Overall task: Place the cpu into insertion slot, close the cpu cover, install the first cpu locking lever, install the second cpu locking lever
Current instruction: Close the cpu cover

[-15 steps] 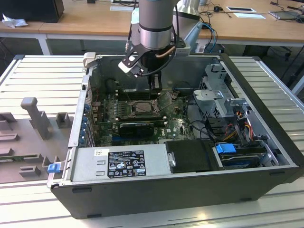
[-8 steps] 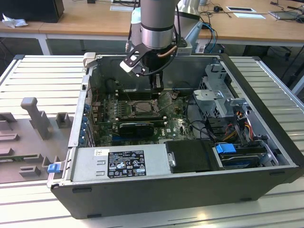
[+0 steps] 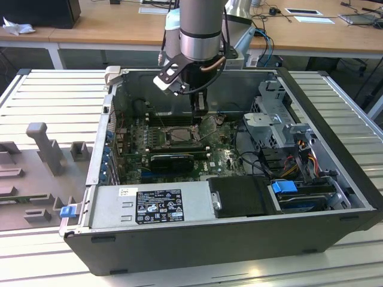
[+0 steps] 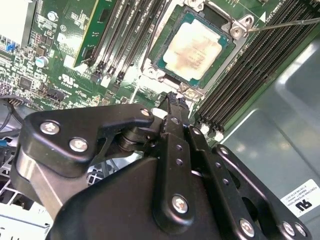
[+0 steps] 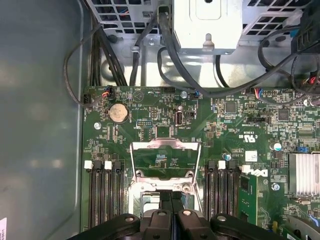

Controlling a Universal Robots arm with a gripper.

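I note the cpu (image 4: 197, 47) seated flat in the insertion slot (image 4: 212, 14), just off my gripper (image 4: 176, 97). The gripper is pinched narrow, holding nothing, beside the slot's edge. The cpu cover (image 5: 165, 144) stands open just beyond it.

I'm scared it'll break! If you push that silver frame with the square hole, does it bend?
The cpu cover looks like thin sheet metal, so probably stiff and light. It stands raised from one edge, so a push would likely swing it, not slide it. Its narrow rims might bend if forced.
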